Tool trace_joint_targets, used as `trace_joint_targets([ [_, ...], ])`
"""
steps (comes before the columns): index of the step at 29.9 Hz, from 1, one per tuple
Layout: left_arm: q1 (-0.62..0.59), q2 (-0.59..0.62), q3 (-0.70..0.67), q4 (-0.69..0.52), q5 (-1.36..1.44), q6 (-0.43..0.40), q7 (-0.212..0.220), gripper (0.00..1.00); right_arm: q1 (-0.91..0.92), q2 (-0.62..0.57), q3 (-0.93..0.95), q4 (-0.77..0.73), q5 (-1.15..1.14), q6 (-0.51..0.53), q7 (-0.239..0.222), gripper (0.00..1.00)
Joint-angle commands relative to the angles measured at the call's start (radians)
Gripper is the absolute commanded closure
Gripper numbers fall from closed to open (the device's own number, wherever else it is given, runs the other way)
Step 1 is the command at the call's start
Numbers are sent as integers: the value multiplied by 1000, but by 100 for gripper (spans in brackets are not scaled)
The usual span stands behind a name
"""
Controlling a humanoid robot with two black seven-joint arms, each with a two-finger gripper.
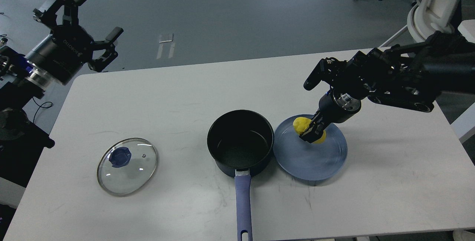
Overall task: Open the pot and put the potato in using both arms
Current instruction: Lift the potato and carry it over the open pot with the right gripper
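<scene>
The dark navy pot (240,143) stands open at the table's middle front, its blue-purple handle (243,207) pointing toward me. The yellow potato (301,124) is held in my right gripper (311,133), lifted a little above the blue-grey plate (315,159) just right of the pot. The gripper's fingers partly cover the potato. My left gripper (83,20) is open and empty, raised beyond the table's far left corner.
The round glass lid with a blue knob (127,166) lies flat on the white table (185,85) at the front left. A white chair (434,3) stands behind the table's right end. Cables lie on the floor at the far left.
</scene>
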Motion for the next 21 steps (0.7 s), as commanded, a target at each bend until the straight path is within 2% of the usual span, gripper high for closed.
trace_joint_targets([
  [1, 2, -1, -2, 0, 0, 0, 2, 2, 62, -23, 66, 11, 20, 0, 0, 79],
  [7, 2, -3, -2, 0, 0, 0, 0, 2, 152, 21, 101, 9, 135, 0, 0, 79],
  [14, 2, -3, -2, -2, 1, 0, 3, 2, 132, 196, 89, -4, 261, 0, 0, 75],
  [21, 3, -4, -2, -2, 0, 0, 3, 2, 45, 348, 63, -133, 269, 0, 0, 75],
])
